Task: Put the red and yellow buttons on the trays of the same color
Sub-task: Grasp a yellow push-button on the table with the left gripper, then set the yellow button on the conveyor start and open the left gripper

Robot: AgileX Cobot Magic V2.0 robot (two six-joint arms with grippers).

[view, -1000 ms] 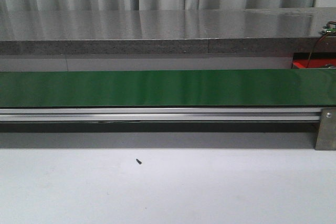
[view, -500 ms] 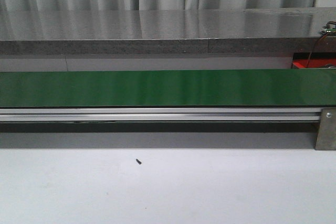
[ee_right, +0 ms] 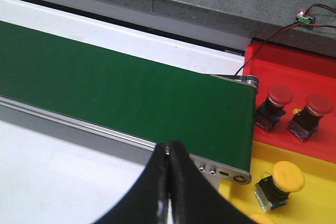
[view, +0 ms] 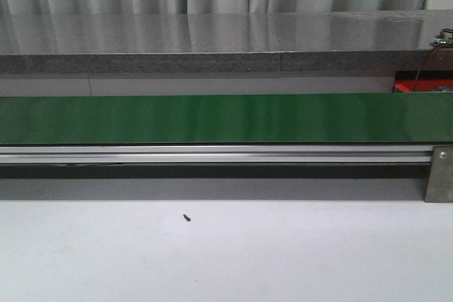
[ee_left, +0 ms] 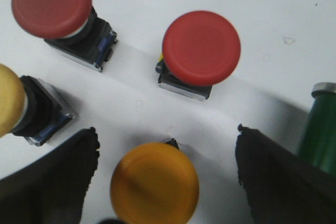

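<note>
Frame edges crop yellow button point(ee_left: 9, 100) and green cylinder point(ee_left: 319, 124).

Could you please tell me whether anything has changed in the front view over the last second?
Nothing has visibly changed. The green conveyor belt is as bare as before, the small dark speck on the white table lies in the same spot, and no arm or button has come into the front view.
</note>
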